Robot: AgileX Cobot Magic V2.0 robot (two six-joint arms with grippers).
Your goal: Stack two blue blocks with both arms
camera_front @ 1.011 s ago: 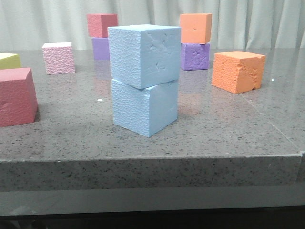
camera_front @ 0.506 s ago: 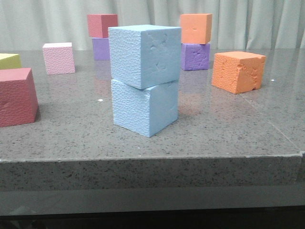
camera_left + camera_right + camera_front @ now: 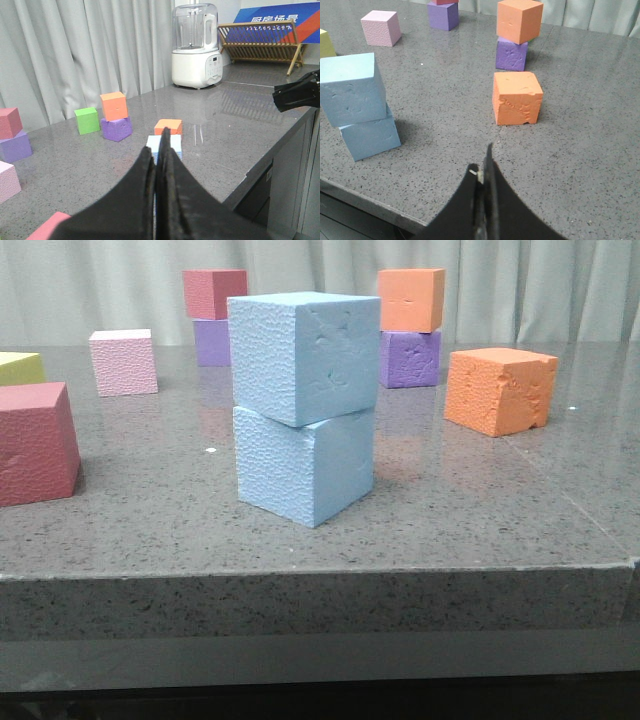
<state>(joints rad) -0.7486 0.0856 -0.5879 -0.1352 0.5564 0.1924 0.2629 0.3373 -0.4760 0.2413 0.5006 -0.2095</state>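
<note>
Standing stacked on the grey tabletop (image 3: 450,510) in the front view, the upper blue block (image 3: 303,355) sits slightly twisted on the lower blue block (image 3: 303,468), with neither pincer visible there. From the left wrist camera, the left pincer (image 3: 159,165) is clenched on nothing, its tips pressed together; the blue stack shows just beyond them, partly hidden. From the right wrist camera, the right pincer (image 3: 484,172) is likewise clenched and empty, the blue stack well apart from it, an orange cube (image 3: 516,97) near its tips.
</note>
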